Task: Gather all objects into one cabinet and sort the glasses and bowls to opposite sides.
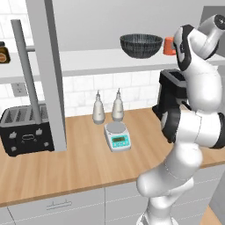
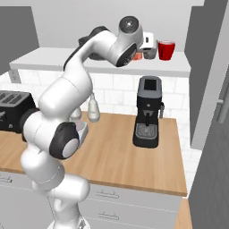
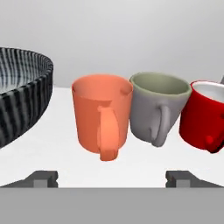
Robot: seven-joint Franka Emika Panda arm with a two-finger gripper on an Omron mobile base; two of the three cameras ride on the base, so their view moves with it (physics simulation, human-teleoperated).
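Two fingertips: my gripper (image 3: 112, 178) stands wide apart, one tip low at each side in the hand view; nothing lies between them; I hold nothing
Nearest cup: orange cup (image 3: 101, 114) upright on the white shelf floor (image 3: 140, 164), straight ahead of my fingers, its handle turned toward me; apart from both tips
Next cup: grey cup (image 3: 158, 107) just right of the orange one in the hand view, touching or nearly touching it, standing upright; handle facing me
Last cup: red cup (image 3: 204, 114) right of the grey one, close against it, white inside, standing upright
Bowl: dark mesh bowl (image 3: 22, 103) at the left of the hand view, apart from the orange cup; in the left base view it sits on the shelf just left of the cups
Cabinet: all four things stand on one shelf of the cabinet (image 1: 88, 59), bowl on one side, cups grouped on the other
Counter below: coffee machine (image 2: 147, 112), two white bottles (image 1: 107, 107), scale (image 1: 117, 136), toaster (image 1: 26, 129)
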